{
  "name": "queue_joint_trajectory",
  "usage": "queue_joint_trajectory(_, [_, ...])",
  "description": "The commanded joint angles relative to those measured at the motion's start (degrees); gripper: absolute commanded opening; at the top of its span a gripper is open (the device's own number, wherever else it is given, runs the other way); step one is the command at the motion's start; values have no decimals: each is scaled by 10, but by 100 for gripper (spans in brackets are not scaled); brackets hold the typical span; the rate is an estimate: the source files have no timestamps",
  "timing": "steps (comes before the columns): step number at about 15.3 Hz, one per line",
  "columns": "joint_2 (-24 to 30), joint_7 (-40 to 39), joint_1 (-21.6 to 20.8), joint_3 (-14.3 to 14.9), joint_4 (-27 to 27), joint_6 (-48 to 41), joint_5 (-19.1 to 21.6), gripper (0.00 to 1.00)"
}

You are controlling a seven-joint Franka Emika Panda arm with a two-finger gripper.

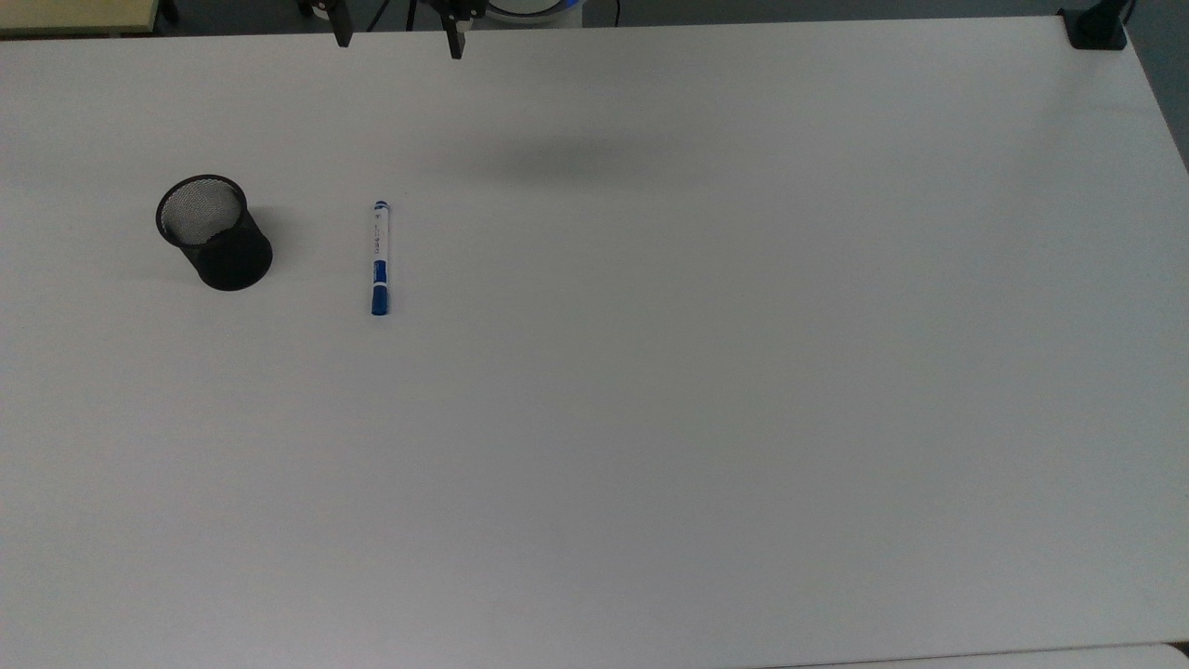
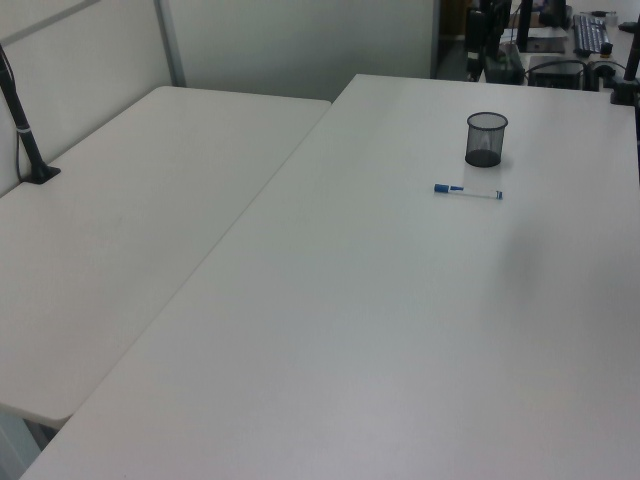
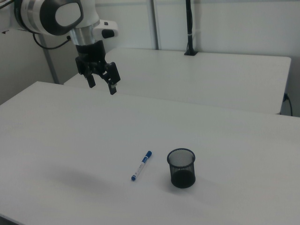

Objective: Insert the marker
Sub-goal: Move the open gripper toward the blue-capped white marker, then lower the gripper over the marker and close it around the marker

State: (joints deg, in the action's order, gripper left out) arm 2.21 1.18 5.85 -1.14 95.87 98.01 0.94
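The marker (image 1: 380,257), a white pen with a blue cap and blue end, lies flat on the white table (image 1: 706,372). It also shows in the left view (image 2: 468,191) and the right view (image 3: 141,165). A black mesh cup (image 1: 214,232) stands upright beside it, apart from it (image 2: 486,138) (image 3: 181,168). My gripper (image 3: 101,86) hangs high above the table, far from both, open with nothing between its fingers. Its fingertips (image 1: 453,45) reach in at the top view's upper edge, left of the middle.
A black clamp (image 1: 1096,28) sits on the table's corner at the top view's upper right. A second white table (image 3: 206,75) adjoins behind, with a black post (image 3: 189,28) on it. The arm's shadow (image 1: 567,158) falls on the table.
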Motion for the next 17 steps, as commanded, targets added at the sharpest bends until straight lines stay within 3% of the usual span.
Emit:
queue_joint_trajectory(1, [1, -89, 6, 6, -3, 1, -4, 100])
queue_joint_trajectory(5, [-4, -166, 16, 7, 11, 6, -14, 100])
queue_joint_trajectory(8, [-31, -160, 15, 5, 14, 40, -76, 100])
queue_joint_trajectory(17, [-124, -79, 36, 12, 56, 178, -85, 100])
